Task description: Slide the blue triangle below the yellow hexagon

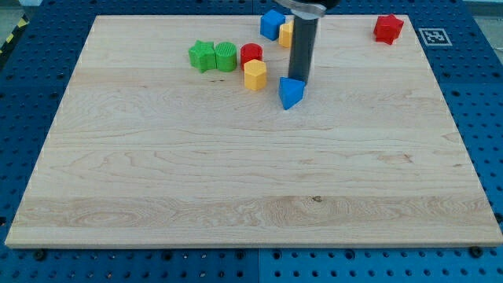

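The blue triangle (pixel 291 93) lies on the wooden board, right of and slightly below the yellow hexagon (pixel 255 75). My tip (pixel 299 79) stands at the triangle's upper right edge, touching or nearly touching it. The dark rod rises from there to the view's top. The hexagon sits just below a red cylinder (pixel 251 54).
Two green blocks (pixel 213 56) sit left of the red cylinder. A blue cube (pixel 272 23) and a yellow block (pixel 286 33), partly hidden by the rod, lie near the view's top. A red star-like block (pixel 387 28) is at the top right. The board's (pixel 236 181) edges border a blue pegboard.
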Tool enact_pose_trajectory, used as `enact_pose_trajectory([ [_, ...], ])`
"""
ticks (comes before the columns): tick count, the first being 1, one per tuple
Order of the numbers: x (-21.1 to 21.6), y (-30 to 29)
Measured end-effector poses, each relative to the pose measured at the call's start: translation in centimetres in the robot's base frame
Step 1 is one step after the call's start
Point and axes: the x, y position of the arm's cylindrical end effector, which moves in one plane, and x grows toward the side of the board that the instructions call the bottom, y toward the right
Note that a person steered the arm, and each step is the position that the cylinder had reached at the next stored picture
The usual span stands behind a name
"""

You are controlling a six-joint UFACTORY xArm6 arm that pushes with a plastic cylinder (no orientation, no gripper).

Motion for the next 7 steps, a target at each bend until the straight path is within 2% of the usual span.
enact_pose_trajectory([
  [1,0.3,4.4],
  [2,3.6,4.4],
  [6,5.0,-2.5],
  [7,5.2,-0.4],
])
